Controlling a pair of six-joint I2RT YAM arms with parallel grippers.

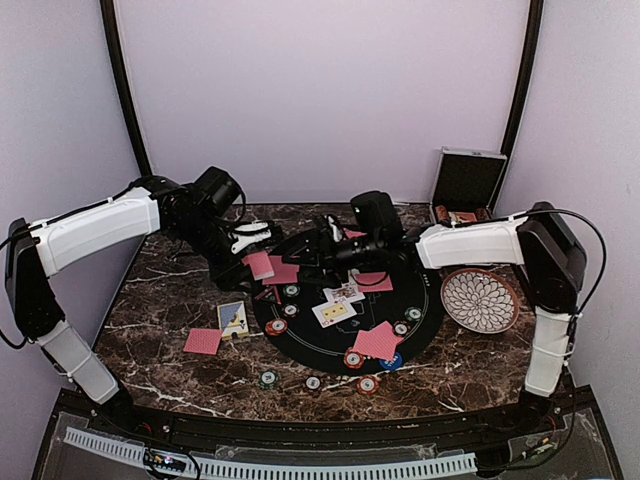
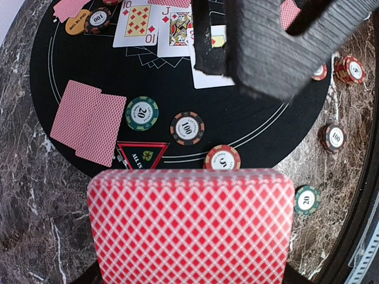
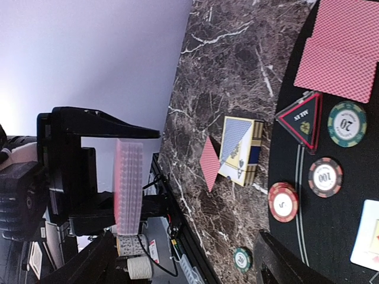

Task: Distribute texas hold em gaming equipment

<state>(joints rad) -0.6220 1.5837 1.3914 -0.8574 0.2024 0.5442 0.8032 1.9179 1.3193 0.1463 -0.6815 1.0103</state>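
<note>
While your left hand [image 1: 255, 258] clamps the red-backed deck [image 3: 129, 189], square the wide-open, empty right hand [image 3: 186, 242] on the top card [image 2: 189, 231] alone, then close gently to avoid doubles.

We are looking at a dark brown, marble-patterned bench [image 1: 170, 290] veined in white, which is standing in a booth of plain, pale lilac walls [image 1: 320, 90]. Two thin black poles [image 1: 125, 90] are rising along the back corners, leaning slightly outward. Soft, even light is falling across the back wall. A black rail [image 1: 300, 430] with a white slotted strip [image 1: 300, 468] is running along the bench's near edge.
</note>
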